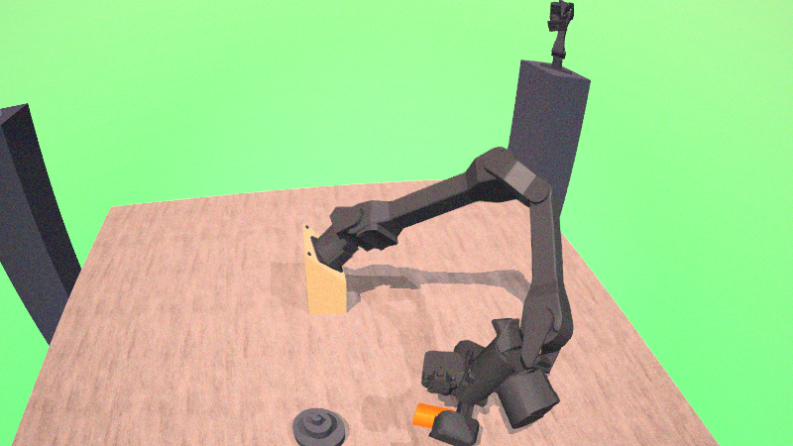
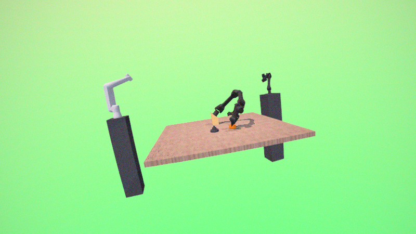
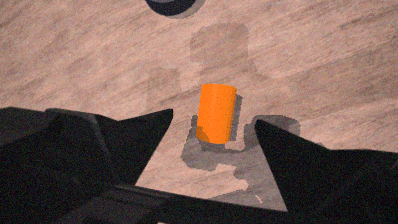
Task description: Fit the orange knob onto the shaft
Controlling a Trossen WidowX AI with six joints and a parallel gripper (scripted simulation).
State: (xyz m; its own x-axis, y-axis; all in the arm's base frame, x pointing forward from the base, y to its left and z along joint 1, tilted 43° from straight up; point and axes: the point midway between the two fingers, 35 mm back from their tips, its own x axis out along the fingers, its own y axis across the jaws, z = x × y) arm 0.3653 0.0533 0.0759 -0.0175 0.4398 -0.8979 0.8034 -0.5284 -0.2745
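The orange knob (image 1: 424,414) (image 2: 232,127) (image 3: 217,113) is a cylinder lying on its side on the table. My gripper (image 3: 213,117) is open and empty above it. In the wrist view the knob shows between and a little beyond the two fingertips, with a gap on each side. In the top view the gripper covers the knob's right end. The dark round pedestal (image 1: 301,433) (image 2: 214,130) (image 3: 172,7) stands to the left of the knob in the top view, with its short shaft (image 1: 317,418) upright and bare. The shaft's flat side cannot be made out.
The arm's tan mounting bracket (image 1: 327,288) (image 2: 214,118) stands behind the pedestal on the wooden table (image 1: 166,332) (image 2: 186,145). Dark columns (image 1: 546,127) (image 2: 125,157) bearing other arms stand beyond the table's edges.
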